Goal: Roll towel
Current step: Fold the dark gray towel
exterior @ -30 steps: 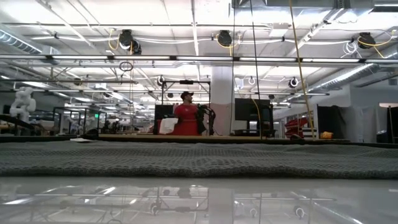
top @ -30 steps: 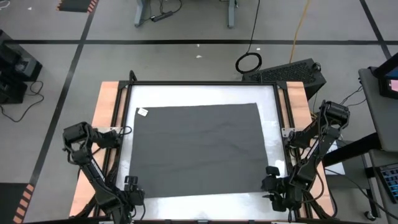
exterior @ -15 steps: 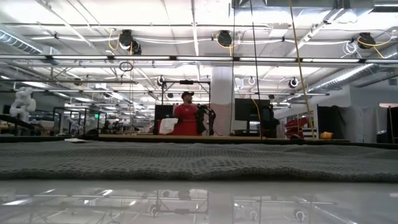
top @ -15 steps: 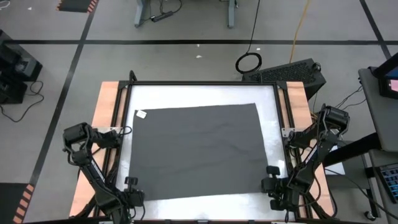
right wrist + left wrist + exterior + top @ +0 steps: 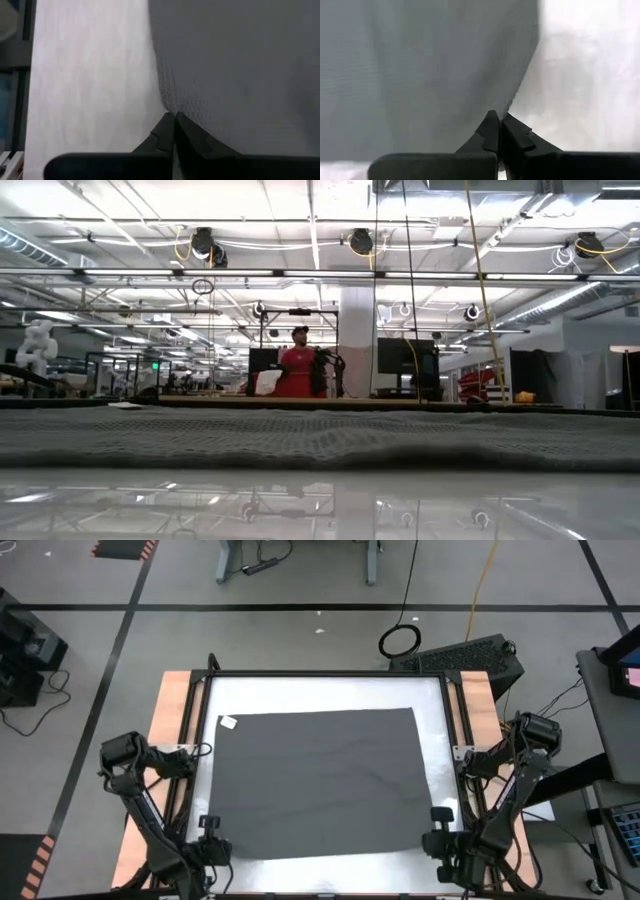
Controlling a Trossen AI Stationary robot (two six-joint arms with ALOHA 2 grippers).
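The dark grey towel (image 5: 320,780) lies spread mostly flat on the white table (image 5: 320,690), with a small white label (image 5: 228,722) at its far left corner. In the low view it shows as a grey band (image 5: 320,435). My left gripper (image 5: 212,838) is shut at the towel's near left corner, and my right gripper (image 5: 438,836) is shut at its near right corner. In each wrist view the fingertips meet right at the towel's side edge. My left gripper (image 5: 498,119) pinches the towel's left edge (image 5: 512,102) close to the near left corner, between its two fingertips. It comes from the table's left side, slanting down. The towel lies flat on the table beyond the tips. My right gripper (image 5: 173,117) pinches the towel's right edge (image 5: 165,102) close to the near right corner, between its two fingertips. It comes from the right side, slanting down. The cloth puckers slightly at the tips and otherwise lies flat.
Bare white table runs along the far edge (image 5: 320,690) and in narrow strips beside the towel (image 5: 436,750). Wooden side rails (image 5: 170,740) flank the table. A person in red (image 5: 298,370) stands far back in the room.
Both grippers have shut at the towel's near corners and are moving up. The towel's near corners are being lifted.
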